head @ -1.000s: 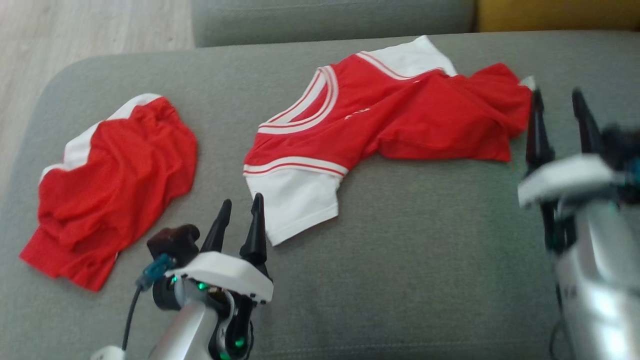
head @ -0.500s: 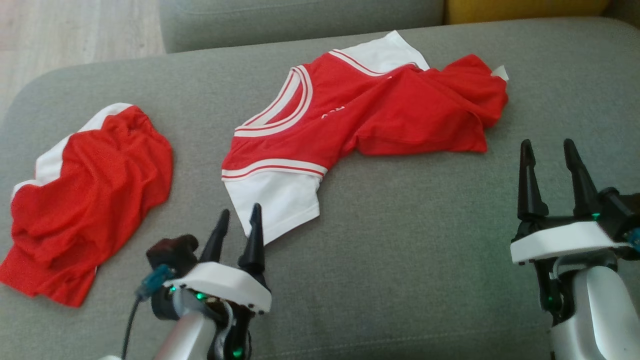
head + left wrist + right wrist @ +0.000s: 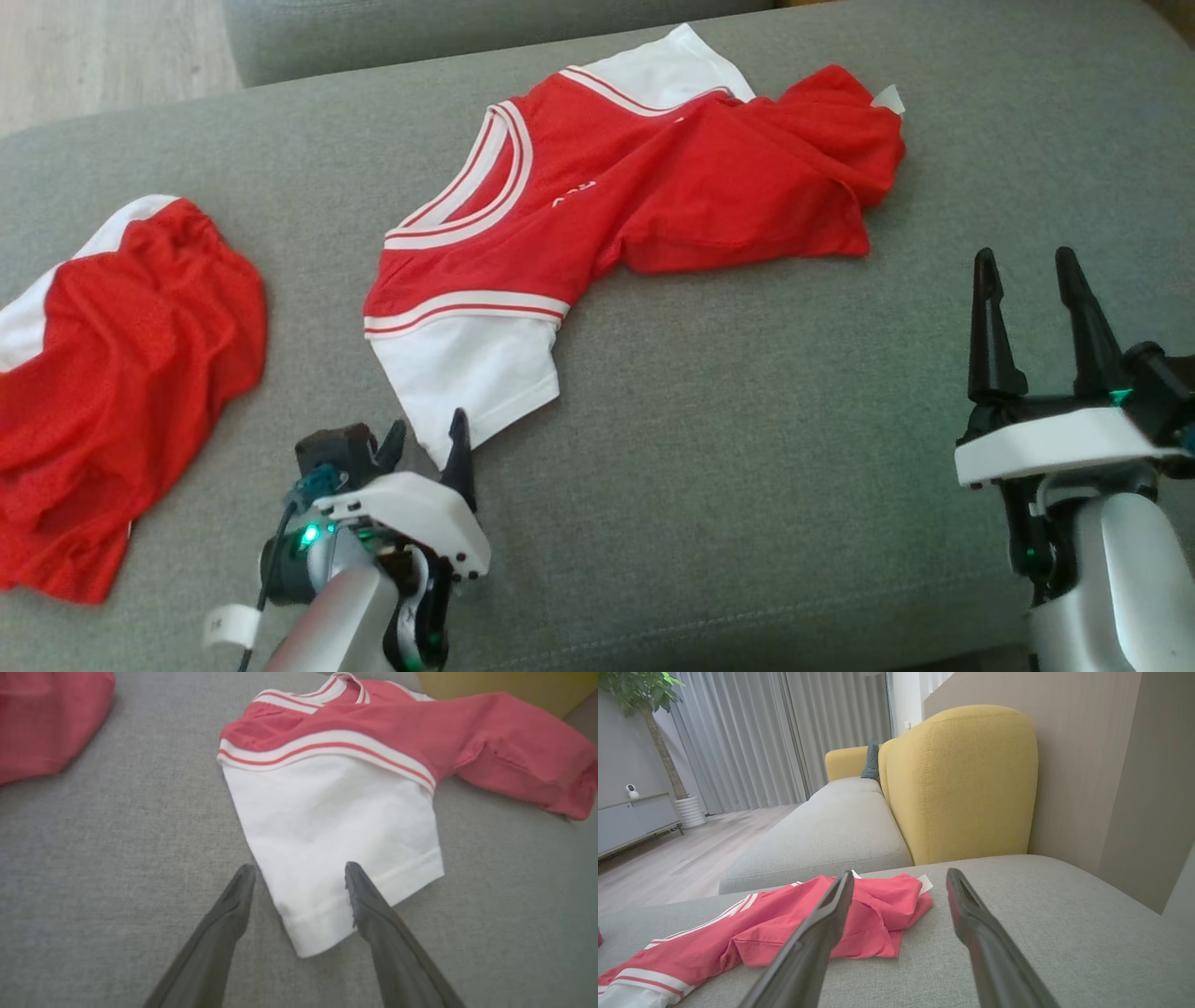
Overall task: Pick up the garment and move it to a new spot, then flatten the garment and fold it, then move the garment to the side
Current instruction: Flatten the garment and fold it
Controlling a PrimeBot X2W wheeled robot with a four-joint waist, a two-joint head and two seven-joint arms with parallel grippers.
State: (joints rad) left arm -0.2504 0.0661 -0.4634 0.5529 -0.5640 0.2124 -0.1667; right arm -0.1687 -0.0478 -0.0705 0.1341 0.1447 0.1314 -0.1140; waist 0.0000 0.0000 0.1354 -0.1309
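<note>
Left pincer (image 3: pixel 428 431) spread, white sleeve (image 3: pixel 336 812) corner of jersey (image 3: pixel 672 187) inside its gap, likely staged for a pinch. Right pincer (image 3: pixel 1024 271) spread, empty, bunched hem ahead-left.

I see the red jersey (image 3: pixel 653 177) lying rumpled on the grey cushion (image 3: pixel 747 420), striped neckline up, its white sleeve (image 3: pixel 467 373) spread flat nearest me, the far end bunched and folded over.

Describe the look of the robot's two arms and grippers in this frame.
Both the left gripper and right gripper have two long, black, tapering fingers on a white flat housing, green lights, and a silver forearm. The left wrist carries a teal connector with a dark cable.
</note>
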